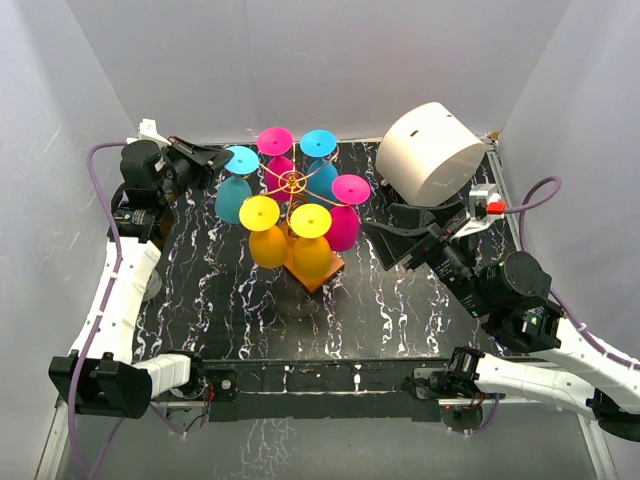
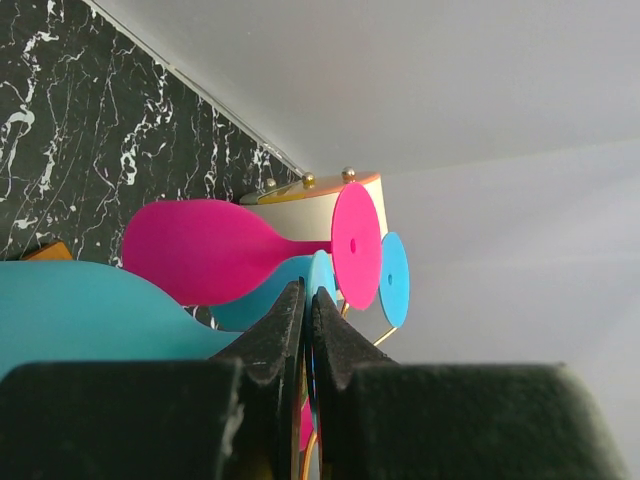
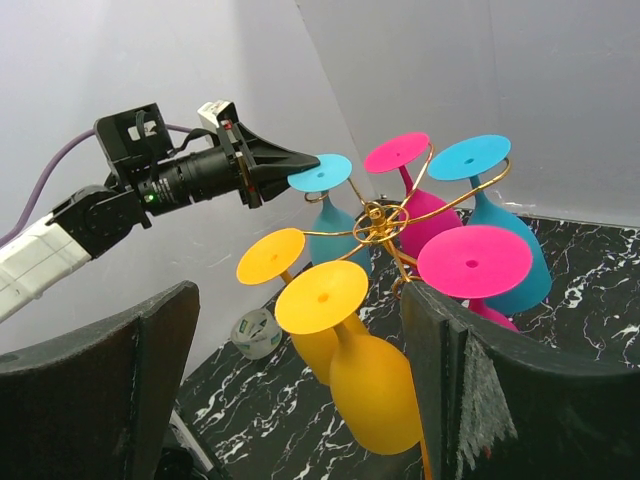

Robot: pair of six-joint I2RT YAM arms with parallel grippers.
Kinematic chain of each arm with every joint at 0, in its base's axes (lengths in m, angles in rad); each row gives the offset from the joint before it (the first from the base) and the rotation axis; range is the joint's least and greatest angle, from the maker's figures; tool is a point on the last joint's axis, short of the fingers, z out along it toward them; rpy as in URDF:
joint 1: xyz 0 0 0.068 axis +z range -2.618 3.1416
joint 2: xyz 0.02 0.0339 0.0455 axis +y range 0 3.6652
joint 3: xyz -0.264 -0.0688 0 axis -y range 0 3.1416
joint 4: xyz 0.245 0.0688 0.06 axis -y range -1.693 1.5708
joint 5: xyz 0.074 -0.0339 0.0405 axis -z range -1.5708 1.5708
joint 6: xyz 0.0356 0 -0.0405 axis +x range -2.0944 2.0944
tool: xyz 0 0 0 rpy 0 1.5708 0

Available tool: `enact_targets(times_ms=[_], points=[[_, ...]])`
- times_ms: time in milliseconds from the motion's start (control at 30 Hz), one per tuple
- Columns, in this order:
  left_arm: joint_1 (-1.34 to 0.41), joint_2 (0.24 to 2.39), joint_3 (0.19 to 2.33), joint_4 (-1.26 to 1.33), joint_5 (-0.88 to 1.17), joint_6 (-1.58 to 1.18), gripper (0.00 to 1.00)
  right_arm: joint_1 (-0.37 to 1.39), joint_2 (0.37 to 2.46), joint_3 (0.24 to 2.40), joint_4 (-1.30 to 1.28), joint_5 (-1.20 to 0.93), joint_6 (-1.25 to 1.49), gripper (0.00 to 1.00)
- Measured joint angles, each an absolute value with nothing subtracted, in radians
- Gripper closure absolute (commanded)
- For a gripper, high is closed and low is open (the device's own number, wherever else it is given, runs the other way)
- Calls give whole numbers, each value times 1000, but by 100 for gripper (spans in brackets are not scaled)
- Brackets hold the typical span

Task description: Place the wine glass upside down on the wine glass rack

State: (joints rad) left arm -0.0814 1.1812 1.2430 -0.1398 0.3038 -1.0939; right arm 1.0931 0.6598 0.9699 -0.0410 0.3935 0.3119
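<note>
The gold wire wine glass rack point(image 1: 293, 181) stands on its orange base point(image 1: 327, 270) mid-table. Several plastic wine glasses hang upside down on it, in cyan, pink and yellow. My left gripper point(image 1: 220, 157) is at the rack's left side, shut on the foot of the left cyan wine glass point(image 1: 242, 160), whose bowl point(image 1: 232, 200) hangs down. In the left wrist view the gripper point(image 2: 308, 290) pinches the thin cyan foot point(image 2: 322, 272). The right wrist view shows the same grip point(image 3: 320, 172). My right gripper point(image 1: 385, 245) is open and empty, right of the rack, facing the yellow glasses point(image 3: 318, 296).
A large white cylinder point(image 1: 432, 152) lies at the back right, close behind my right arm. A roll of tape point(image 3: 256, 333) sits on the black marble table point(image 1: 240, 310) near the left wall. White walls close in the table on three sides.
</note>
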Motion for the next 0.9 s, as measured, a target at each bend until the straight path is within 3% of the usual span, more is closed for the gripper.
enact_targets(times_ms=[467,733,900], points=[[-82,1124,1241,-199,326,-1057,99,1093,664,970,-25,393,311,19],[-82,1124,1233,-224,355,-1028,92,1093,676,970,-20,386,309,19],[-82,1125,1230,-241,369,-1013,78,1093,673,970,-18,382,309,19]])
